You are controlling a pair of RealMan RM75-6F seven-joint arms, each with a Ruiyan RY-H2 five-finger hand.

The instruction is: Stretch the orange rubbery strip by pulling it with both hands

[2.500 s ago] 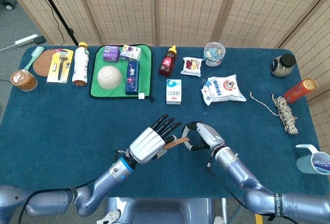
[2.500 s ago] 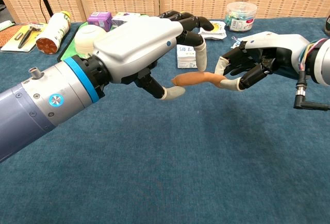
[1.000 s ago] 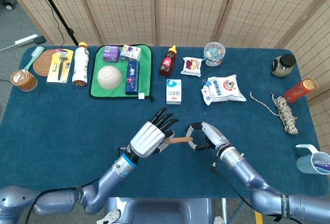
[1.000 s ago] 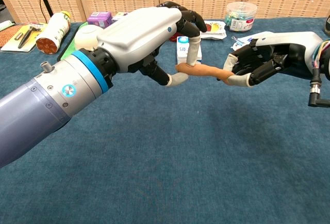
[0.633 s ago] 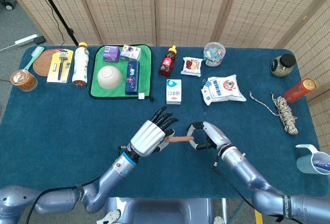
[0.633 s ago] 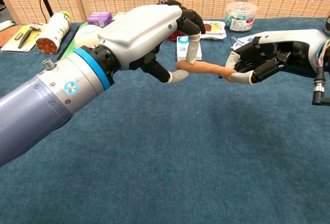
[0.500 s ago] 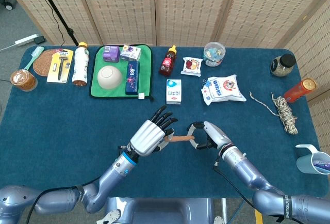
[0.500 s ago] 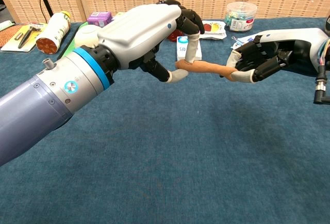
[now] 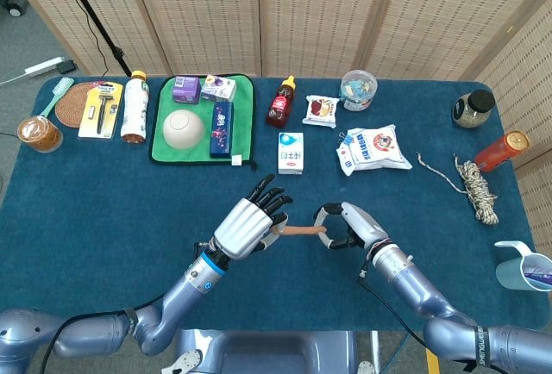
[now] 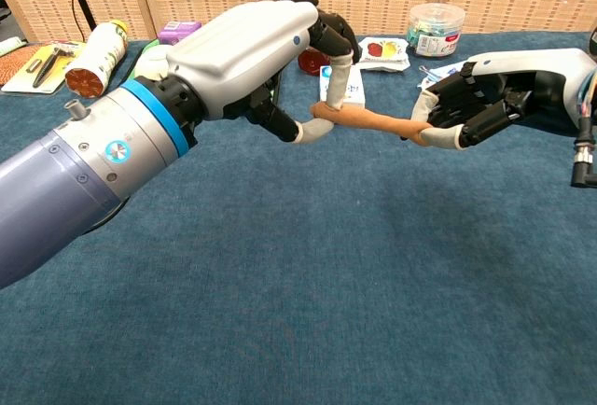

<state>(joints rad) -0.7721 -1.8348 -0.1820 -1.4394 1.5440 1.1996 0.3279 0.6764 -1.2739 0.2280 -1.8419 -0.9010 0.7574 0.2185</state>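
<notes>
Strip (image 10: 373,121) spans between left hand (image 10: 280,60) and right hand (image 10: 476,102), above table (image 10: 326,284).

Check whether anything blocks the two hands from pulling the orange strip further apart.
Nothing visible does. The left hand pinches one end of the orange rubbery strip and the right hand the other, above bare blue cloth. The nearest item, a small white carton, stands farther back on the table.

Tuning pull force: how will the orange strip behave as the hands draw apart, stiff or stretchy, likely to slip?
Probably stretchy: the orange strip spans nearly straight between the left hand and right hand, clear of the table. Likely soft and light, since it is thin. Slip looks possible: each hand only pinches an end with its fingertips.
</notes>
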